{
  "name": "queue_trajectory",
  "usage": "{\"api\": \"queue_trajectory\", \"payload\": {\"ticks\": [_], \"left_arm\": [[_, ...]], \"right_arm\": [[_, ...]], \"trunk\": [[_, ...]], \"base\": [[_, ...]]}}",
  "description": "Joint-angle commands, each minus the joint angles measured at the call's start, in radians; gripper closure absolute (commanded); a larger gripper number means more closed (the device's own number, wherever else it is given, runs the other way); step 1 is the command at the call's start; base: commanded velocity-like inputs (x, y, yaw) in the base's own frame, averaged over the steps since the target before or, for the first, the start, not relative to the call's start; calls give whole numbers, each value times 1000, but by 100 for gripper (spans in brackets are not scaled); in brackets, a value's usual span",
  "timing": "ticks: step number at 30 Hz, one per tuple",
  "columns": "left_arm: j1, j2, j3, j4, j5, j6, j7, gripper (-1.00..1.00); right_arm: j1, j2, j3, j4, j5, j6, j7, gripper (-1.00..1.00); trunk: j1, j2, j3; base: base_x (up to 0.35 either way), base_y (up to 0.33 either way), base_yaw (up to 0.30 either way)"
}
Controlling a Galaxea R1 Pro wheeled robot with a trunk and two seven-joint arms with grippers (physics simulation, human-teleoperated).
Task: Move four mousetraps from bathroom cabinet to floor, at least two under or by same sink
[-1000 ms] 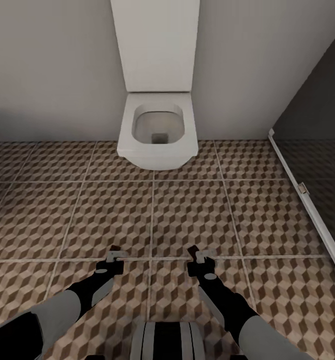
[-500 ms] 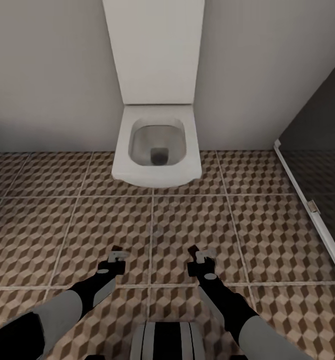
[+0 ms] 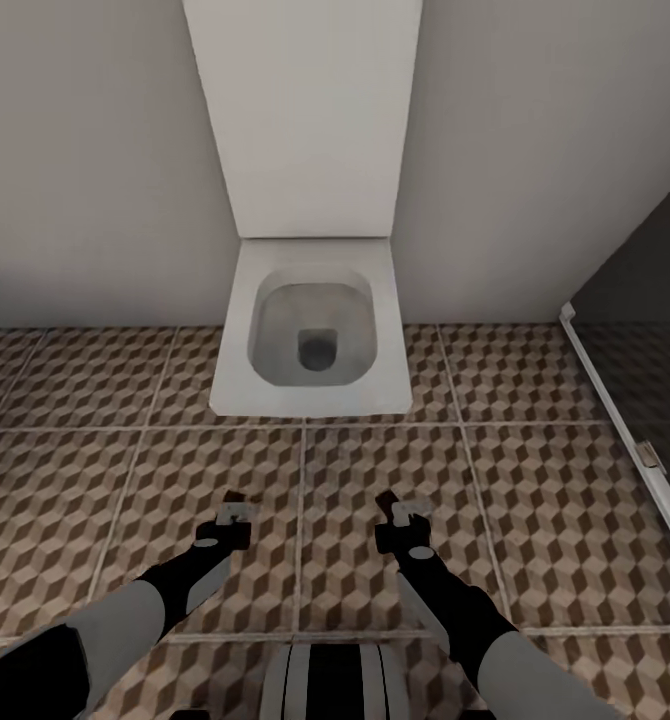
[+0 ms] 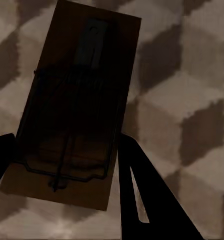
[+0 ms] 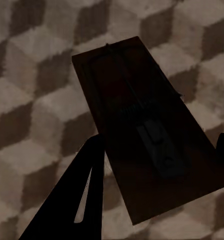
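Note:
In the left wrist view a brown wooden mousetrap (image 4: 76,110) with dark wire sits between the dark fingers of my left gripper (image 4: 66,165), which is shut on it. My right gripper (image 5: 152,170) is shut on a second mousetrap (image 5: 142,125). Seen from the head, the left gripper (image 3: 237,510) and right gripper (image 3: 395,508) hang side by side low over the cube-patterned bathroom floor (image 3: 535,500), a short way in front of a toilet. The cabinet and the sink are out of view.
A white square toilet (image 3: 315,340) with a tall cistern stands straight ahead against the pale wall. A dark glass partition (image 3: 645,330) on a white rail (image 3: 625,430) runs along the right side. Tiled floor stretches to the left and right of the toilet.
The whole view has shifted: the toilet and wall sit lower and larger in the picture, so the camera has moved closer. Both arms keep their pose, each still holding its mousetrap.

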Motion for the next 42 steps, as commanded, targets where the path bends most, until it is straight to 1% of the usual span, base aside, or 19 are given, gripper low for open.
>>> {"api": "queue_trajectory", "payload": {"ticks": [1, 7, 10, 31, 42], "left_arm": [[0, 1, -9, -3, 6, -1, 8, 100], [0, 1, -9, -3, 5, -2, 8, 100], [0, 1, -9, -3, 5, -2, 8, 100], [0, 1, -16, -3, 5, -3, 8, 100], [0, 1, -16, -3, 5, -2, 8, 100]], "right_arm": [[-1, -1, 5, -2, -7, 4, -10, 100], [-1, -1, 5, -2, -7, 4, -11, 100], [-1, -1, 5, -2, -7, 4, -10, 100], [-1, -1, 5, -2, -7, 6, -10, 100], [-1, -1, 5, -2, -7, 6, -10, 100]], "trunk": [[0, 0, -1], [0, 0, -1], [0, 0, -1], [0, 0, -1], [5, -3, -44]], "base": [[332, 0, 0], [321, 0, 0], [165, 0, 0], [8, 0, 0], [0, 0, 0]]}}
